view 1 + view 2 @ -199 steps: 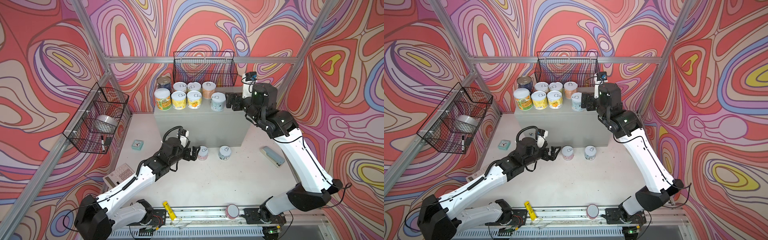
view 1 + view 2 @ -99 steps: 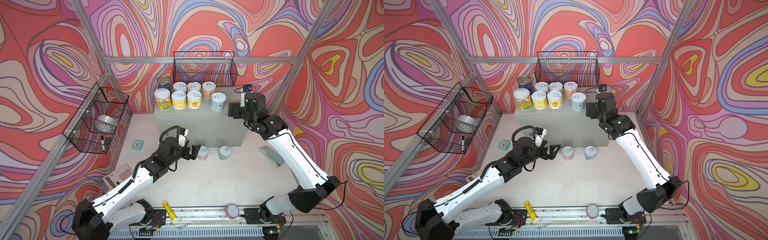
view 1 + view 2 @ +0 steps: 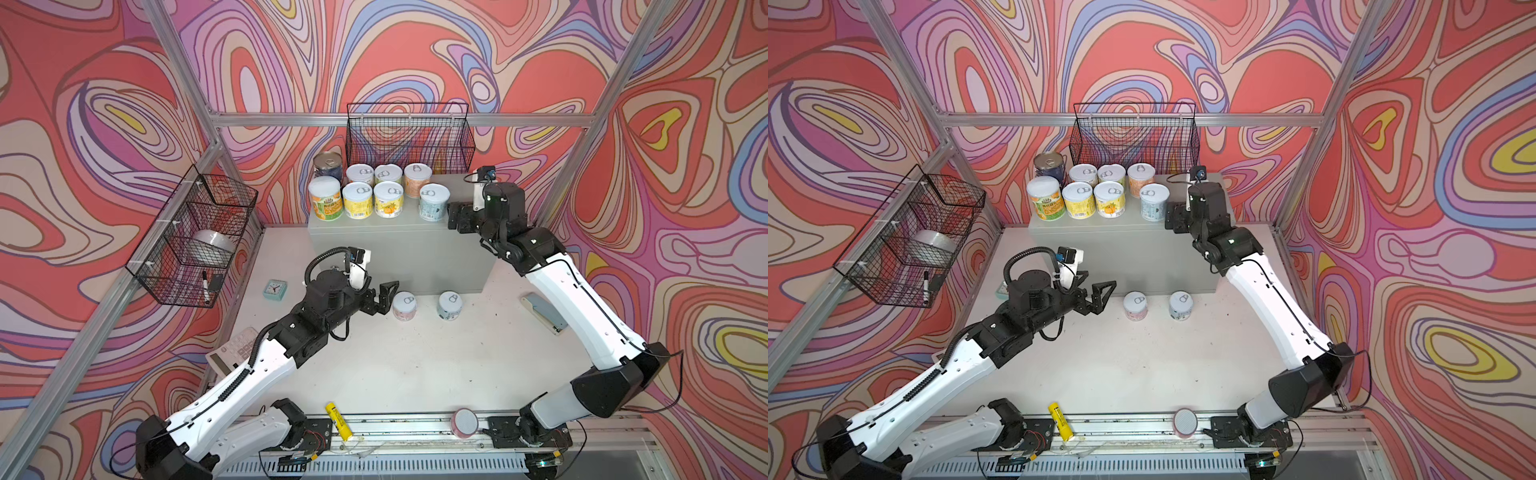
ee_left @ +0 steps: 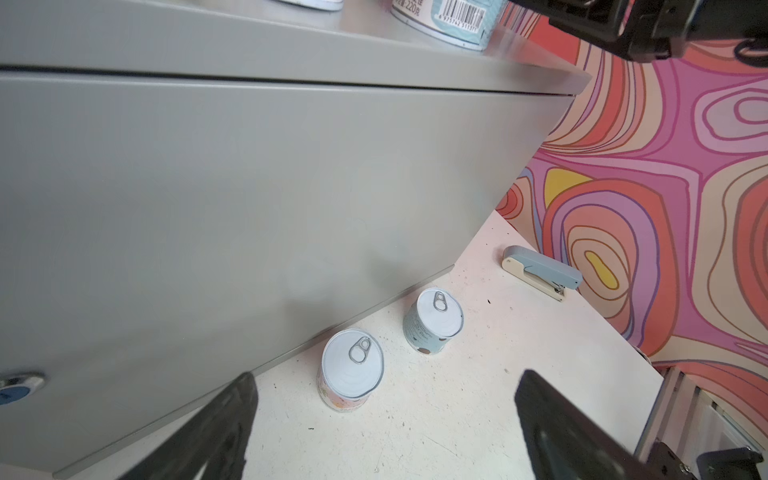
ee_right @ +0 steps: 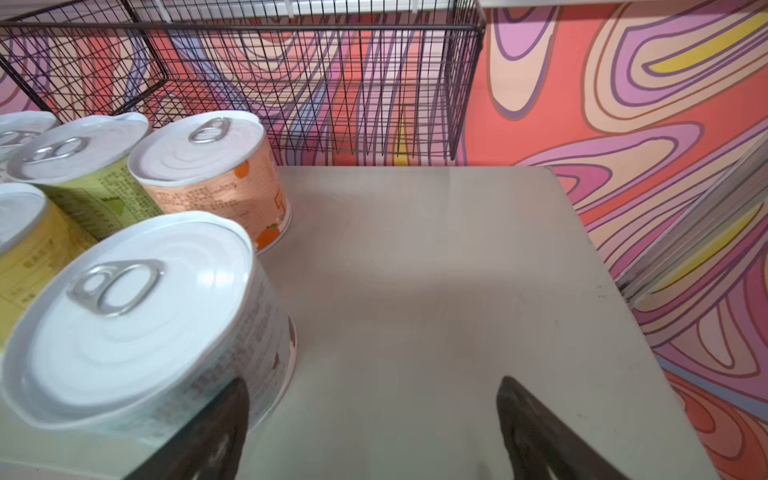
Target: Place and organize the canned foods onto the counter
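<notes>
White tabletop (image 3: 415, 365) inside a swirl-patterned enclosure carries the grey counter (image 3: 399, 249) at upper centre of both top views. Eight canned foods (image 3: 357, 200) stand grouped on the left part of its top. Two more, a pink can (image 3: 404, 306) and a blue can (image 3: 450, 305), stand upright on the tabletop just before the counter front. Left gripper (image 3: 385, 297), fingers spread and empty, is positioned just left of the pink can. Right gripper (image 3: 453, 217), fingers spread and empty, is positioned just right of the rightmost counter can (image 3: 434, 201).
</notes>
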Robot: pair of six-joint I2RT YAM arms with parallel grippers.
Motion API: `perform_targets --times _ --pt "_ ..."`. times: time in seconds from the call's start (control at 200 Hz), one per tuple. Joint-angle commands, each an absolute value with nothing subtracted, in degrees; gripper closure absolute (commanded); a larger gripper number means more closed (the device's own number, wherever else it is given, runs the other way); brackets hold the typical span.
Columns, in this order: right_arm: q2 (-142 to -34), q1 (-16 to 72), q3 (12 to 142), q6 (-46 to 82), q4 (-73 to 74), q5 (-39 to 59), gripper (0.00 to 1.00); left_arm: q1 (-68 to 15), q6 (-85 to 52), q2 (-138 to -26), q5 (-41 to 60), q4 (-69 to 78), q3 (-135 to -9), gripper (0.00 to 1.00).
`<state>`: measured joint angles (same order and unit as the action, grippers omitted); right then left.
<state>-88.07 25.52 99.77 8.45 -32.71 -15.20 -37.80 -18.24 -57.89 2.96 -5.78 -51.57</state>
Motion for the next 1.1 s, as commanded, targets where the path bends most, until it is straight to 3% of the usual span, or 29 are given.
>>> perform_targets --times 0.0,1.097 --pt "-88.9 25.4 100.5 9.4 -30.6 -12.2 0.04 -37.5 -18.6 -57.7 2.2 -6.5 -50.5 0.02" --pt "-90.9 25.4 100.9 11.1 -27.5 -3.5 0.06 -37.5 -19.2 -58.3 1.0 -6.0 -48.6 0.02"
